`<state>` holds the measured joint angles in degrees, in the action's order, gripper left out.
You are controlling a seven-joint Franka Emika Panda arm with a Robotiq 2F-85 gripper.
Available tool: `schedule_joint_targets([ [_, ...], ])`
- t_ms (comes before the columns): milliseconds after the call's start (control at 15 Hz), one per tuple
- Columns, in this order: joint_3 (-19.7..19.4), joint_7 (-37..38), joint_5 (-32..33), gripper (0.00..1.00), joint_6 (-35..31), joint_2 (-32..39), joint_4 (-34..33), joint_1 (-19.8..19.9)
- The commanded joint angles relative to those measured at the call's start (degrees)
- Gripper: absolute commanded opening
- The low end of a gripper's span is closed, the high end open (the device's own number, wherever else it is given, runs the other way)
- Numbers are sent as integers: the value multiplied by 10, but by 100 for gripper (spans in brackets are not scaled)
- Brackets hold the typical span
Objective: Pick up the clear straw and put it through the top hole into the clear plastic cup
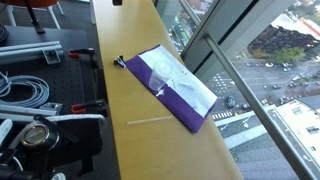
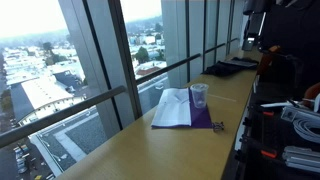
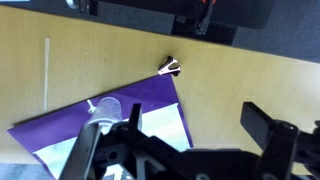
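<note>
The clear straw lies flat on the wooden counter, beside the purple sheet; it also shows in an exterior view. The clear plastic cup stands upright on the sheet; it shows in the wrist view from above, partly behind my gripper body, and in an exterior view. My gripper is open and empty, high above the counter, off to the side of the sheet and far from the straw. Its tip just shows at the top edge of an exterior view.
A small black clip lies at a corner of the sheet. The counter runs along a tall window with a rail. Grey cables and dark equipment sit on the room side.
</note>
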<state>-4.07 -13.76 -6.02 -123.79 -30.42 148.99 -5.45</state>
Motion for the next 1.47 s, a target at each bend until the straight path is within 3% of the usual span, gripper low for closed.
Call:
schedule_joint_targets([
  [0,3,-1,-2,100,2,0,-1,4],
  [333,1,-7,6,100,-11,11,-1,8],
  [600,-14,-26,35,100,-56,54,-7,33],
  [1067,-86,-128,11,100,-151,210,-64,69],
  [1400,-93,-207,-54,100,-184,318,-119,95],
])
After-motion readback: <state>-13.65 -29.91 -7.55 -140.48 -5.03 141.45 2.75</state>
